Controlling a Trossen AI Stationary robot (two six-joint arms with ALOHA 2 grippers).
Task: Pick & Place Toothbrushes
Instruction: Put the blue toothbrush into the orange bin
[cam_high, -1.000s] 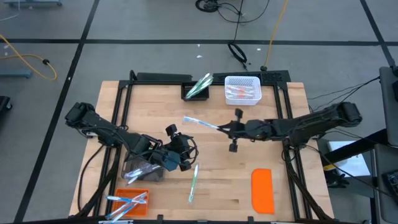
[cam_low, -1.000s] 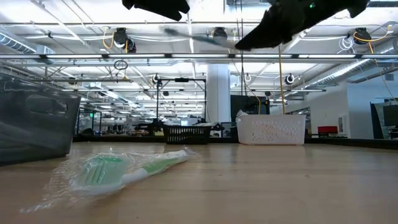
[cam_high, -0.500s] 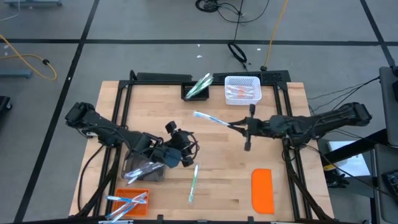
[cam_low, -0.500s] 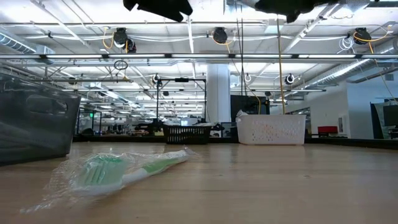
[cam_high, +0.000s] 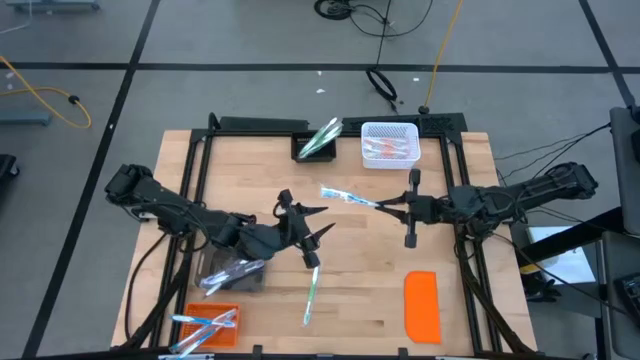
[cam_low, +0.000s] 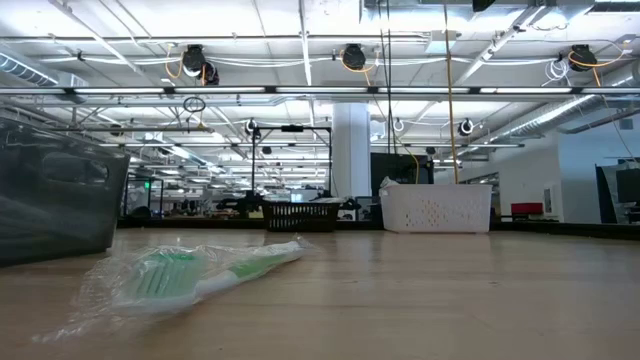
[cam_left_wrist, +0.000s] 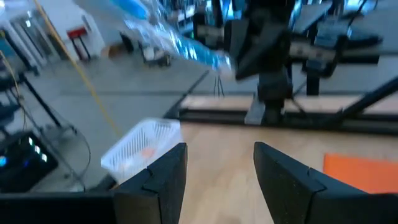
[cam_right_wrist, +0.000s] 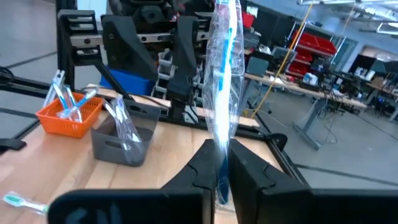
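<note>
The right gripper (cam_high: 385, 205), clamped on a blue plastic-wrapped toothbrush (cam_high: 348, 195), has drawn back toward its own side of the table; a handover looks near. The left gripper (cam_high: 318, 222) hovers with fingers apart.

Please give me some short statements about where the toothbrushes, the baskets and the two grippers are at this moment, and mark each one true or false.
1. The right gripper holds a wrapped blue toothbrush above the table. True.
2. The left gripper holds a toothbrush. False: its fingers are open and empty.
3. A wrapped green toothbrush lies loose on the table. True.
4. The white basket is empty. False: pinkish toothbrushes lie in it.
5. The orange lid lies flat on the table, on the right arm's side. True.
6. The orange basket stands beside the white basket. False: it is at the opposite edge, near the left arm.
</note>
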